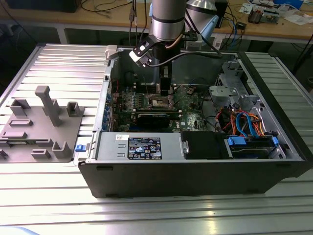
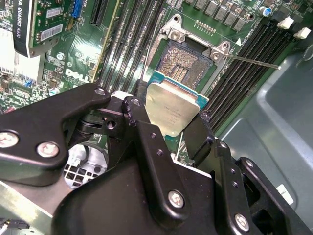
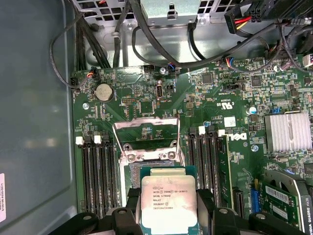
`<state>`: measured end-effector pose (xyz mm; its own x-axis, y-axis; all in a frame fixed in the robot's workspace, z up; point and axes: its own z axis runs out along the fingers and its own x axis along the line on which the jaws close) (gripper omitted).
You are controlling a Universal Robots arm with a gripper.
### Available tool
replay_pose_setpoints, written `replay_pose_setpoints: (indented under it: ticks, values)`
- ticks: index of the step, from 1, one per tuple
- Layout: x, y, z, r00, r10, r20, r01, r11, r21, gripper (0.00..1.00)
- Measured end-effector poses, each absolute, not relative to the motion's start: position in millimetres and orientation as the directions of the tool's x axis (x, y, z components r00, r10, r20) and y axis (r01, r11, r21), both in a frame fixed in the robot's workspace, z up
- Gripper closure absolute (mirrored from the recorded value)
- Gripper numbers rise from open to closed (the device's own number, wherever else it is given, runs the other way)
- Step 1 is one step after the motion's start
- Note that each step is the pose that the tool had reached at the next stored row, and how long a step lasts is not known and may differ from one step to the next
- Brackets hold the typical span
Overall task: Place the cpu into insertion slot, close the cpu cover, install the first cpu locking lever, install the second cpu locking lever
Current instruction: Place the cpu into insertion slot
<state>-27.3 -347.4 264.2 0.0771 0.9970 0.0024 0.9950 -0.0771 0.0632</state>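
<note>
My gripper (image 2: 171, 105) is shut on the cpu (image 2: 173, 110), a flat square chip with a silver-grey top, gripped by two opposite edges between the black fingers (image 2: 195, 137). In both wrist views the cpu (image 3: 168, 203) hangs just above and slightly short of the insertion slot (image 2: 182, 64), whose pin field is bare. The cpu cover (image 3: 146, 131) stands swung open beside the slot. Two thin locking levers (image 2: 254, 61) stick out unlatched beside the socket. In the exterior view the gripper (image 1: 165, 84) is low inside the open computer case, above the slot (image 1: 160, 102).
Long memory slots (image 3: 100, 176) flank the socket on both sides. A black graphics card (image 1: 154, 119) lies in front of the socket, a power supply (image 1: 137, 147) nearer still. Cables (image 1: 244, 122) fill the case at the exterior view's right. A grey fixture (image 1: 39, 122) sits outside, left.
</note>
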Motion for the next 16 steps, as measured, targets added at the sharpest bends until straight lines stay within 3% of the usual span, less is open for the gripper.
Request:
replay_pose_setpoints:
  ticks: [16]
  values:
    - [-31.1, -347.4, 262.2, 0.077, 0.997, 0.002, 0.995, -0.077, 0.063, 0.46]
